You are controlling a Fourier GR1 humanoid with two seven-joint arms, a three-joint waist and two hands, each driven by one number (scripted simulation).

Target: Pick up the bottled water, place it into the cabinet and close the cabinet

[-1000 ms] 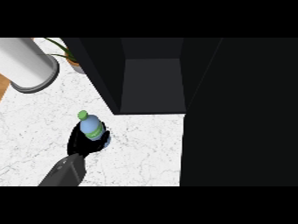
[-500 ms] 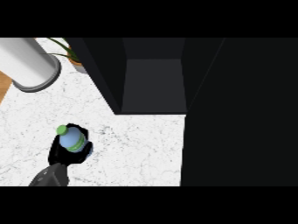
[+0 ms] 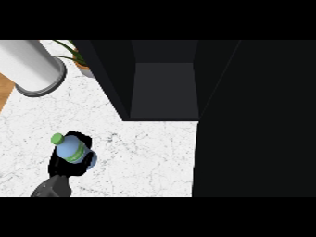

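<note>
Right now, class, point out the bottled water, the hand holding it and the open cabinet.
bottled water (image 3: 71,149), head view, on its pale blue body.
left hand (image 3: 63,166), head view, on the black palm below the bottle.
cabinet (image 3: 164,88), head view, on its dark inner back wall.

We see a white marble counter (image 3: 147,157) spreading around and to the right of the hand (image 3: 68,164). Up and left of the hand stands a white cylinder (image 3: 23,62) on a grey base, with a potted plant (image 3: 78,58) just beyond it.
</note>
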